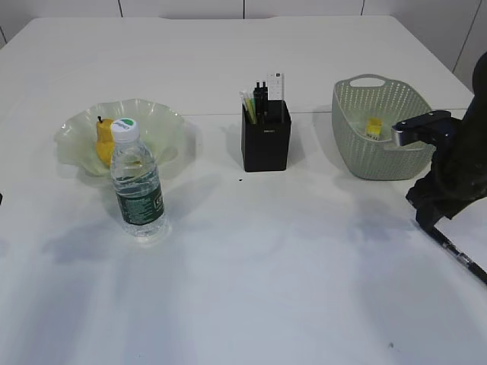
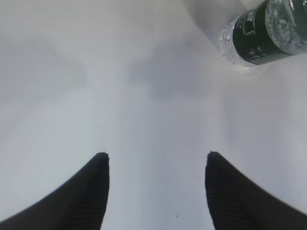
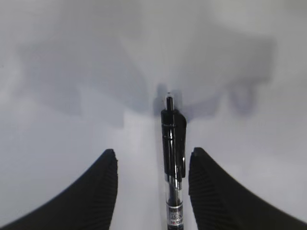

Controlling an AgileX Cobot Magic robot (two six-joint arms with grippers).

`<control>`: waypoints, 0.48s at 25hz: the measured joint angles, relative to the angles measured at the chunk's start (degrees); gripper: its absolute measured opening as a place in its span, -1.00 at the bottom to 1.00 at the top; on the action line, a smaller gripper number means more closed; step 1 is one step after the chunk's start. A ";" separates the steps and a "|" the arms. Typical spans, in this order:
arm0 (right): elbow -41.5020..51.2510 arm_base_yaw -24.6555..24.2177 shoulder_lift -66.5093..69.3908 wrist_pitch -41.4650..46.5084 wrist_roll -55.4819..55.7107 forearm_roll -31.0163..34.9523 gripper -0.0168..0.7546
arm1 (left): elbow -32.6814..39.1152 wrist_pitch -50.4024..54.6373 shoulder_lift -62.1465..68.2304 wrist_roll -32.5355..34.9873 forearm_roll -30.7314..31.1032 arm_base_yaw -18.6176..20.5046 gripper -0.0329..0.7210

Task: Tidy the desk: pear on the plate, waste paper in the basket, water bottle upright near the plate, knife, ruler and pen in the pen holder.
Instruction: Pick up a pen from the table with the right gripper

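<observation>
The yellow pear point(image 1: 104, 137) lies on the ruffled green plate point(image 1: 163, 122). The water bottle point(image 1: 137, 182) stands upright just in front of the plate, and its base point(image 2: 264, 33) shows in the left wrist view. The black pen holder point(image 1: 266, 144) holds the clear ruler point(image 1: 276, 87) with dark and yellow-green items; I cannot tell which is the knife. The waste paper point(image 1: 374, 127) sits in the basket point(image 1: 380, 163). A black pen point(image 3: 173, 158) lies on the desk between the fingers of my open right gripper point(image 3: 153, 152), nearer the right finger. My left gripper point(image 2: 158, 155) is open and empty.
The right arm point(image 1: 456, 167) stands at the desk's right edge, just in front of the basket, with the pen point(image 1: 460, 258) trailing out toward the front right. Bare white desk point(image 1: 266, 266) spreads across the front.
</observation>
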 joint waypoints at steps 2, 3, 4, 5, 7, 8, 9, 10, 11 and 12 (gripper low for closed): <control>0.00 0.00 0.37 -0.21 -0.04 -0.03 -0.01 | 0.00 0.00 0.00 0.00 0.00 0.00 0.27; 0.00 0.00 0.65 -0.35 -0.04 -0.03 -0.01 | 0.00 0.00 0.00 0.00 0.00 0.00 0.27; 0.00 0.00 0.88 -0.35 -0.04 -0.13 -0.01 | 0.00 0.00 0.00 0.00 0.00 0.00 0.27; 0.00 0.00 1.14 -0.35 -0.04 -0.13 -0.01 | 0.00 0.00 0.00 0.00 0.00 0.00 0.27; 0.00 0.00 1.58 -0.42 -0.04 -0.13 -0.01 | 0.00 0.00 0.00 0.00 0.00 0.00 0.27; 0.00 0.00 1.83 -0.47 -0.04 -0.25 -0.01 | 0.00 0.00 0.00 0.00 0.00 0.00 0.27; 0.00 0.00 2.07 -0.47 -0.04 -0.40 -0.01 | 0.00 0.00 0.00 0.00 0.00 0.00 0.27; 0.00 0.00 2.37 -0.57 -0.04 -0.85 -0.01 | 0.00 0.00 0.00 0.00 0.00 0.00 0.27; 0.00 0.00 2.63 -0.57 -0.04 -1.13 -0.01 | 0.00 0.00 0.00 0.00 0.00 0.00 0.27; 0.00 0.00 2.87 -0.57 -0.14 -1.24 -0.01 | 0.00 0.00 0.00 0.00 0.00 0.00 0.27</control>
